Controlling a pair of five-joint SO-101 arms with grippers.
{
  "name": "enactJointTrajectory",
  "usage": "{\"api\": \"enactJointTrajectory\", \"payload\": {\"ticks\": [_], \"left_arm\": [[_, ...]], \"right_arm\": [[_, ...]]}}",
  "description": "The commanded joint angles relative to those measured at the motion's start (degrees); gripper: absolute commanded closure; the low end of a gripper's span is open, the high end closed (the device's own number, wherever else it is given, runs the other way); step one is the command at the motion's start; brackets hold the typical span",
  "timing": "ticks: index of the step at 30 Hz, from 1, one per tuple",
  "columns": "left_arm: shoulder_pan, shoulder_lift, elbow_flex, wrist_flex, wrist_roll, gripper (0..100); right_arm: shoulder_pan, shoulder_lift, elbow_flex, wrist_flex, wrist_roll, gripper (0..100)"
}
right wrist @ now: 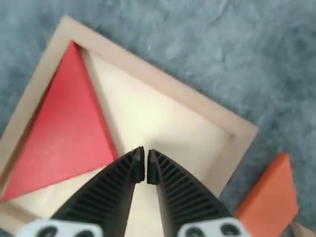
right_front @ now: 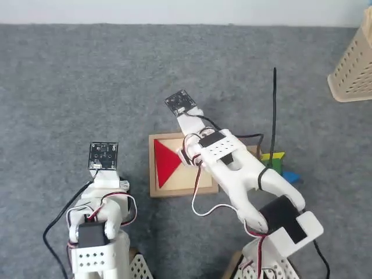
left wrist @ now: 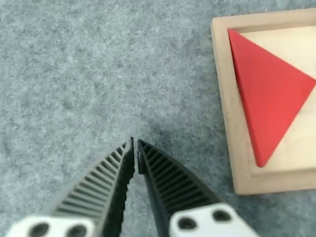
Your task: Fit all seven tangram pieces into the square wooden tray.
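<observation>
**One triangle seated, the rest outside the tray**

The red triangle (right_front: 165, 163) lies in the wooden tray (right_front: 174, 191) with its long side flush against the 9 o'clock rim, probably to leave the floor free for the other pieces. The right end effector (right wrist: 145, 157) hovers clenched and empty over bare tray floor, with the triangle just beside it at 9 o'clock. An orange piece (right wrist: 269, 197) and the yellow (right_front: 273, 156), green (right_front: 274, 165) and blue (right_front: 290, 176) pieces wait on the surface at the tray's 3 o'clock. The left end effector (left wrist: 135, 147), clenched on nothing, hangs over the surface at the tray's 9 o'clock, apart from it.
</observation>
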Motion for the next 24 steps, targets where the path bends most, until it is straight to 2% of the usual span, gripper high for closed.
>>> {"api": "enactJointTrajectory", "payload": {"ticks": [1,5,13,20,24], "left_arm": [[-0.3,-1.3,-1.1,0.4,0.4,99],[-0.3,-1.3,-1.1,0.4,0.4,99],[-0.3,-1.3,-1.1,0.4,0.4,99],[-0.3,-1.3,-1.1,0.4,0.4,99],[-0.3,-1.3,-1.1,0.4,0.4,99]], "right_arm": [[-1.5,0.1,-1.5,-1.7,-0.9,99.2],[-3.8,0.3,-1.5,-1.2,-0.9,99.2],[-2.2,-0.3,-1.5,1.5,-0.4,99.2],[16.0,-16.9,-1.6,15.6,5.7,99.2],[23.0,-24.9,-1.6,25.5,9.1,99.1]]}}
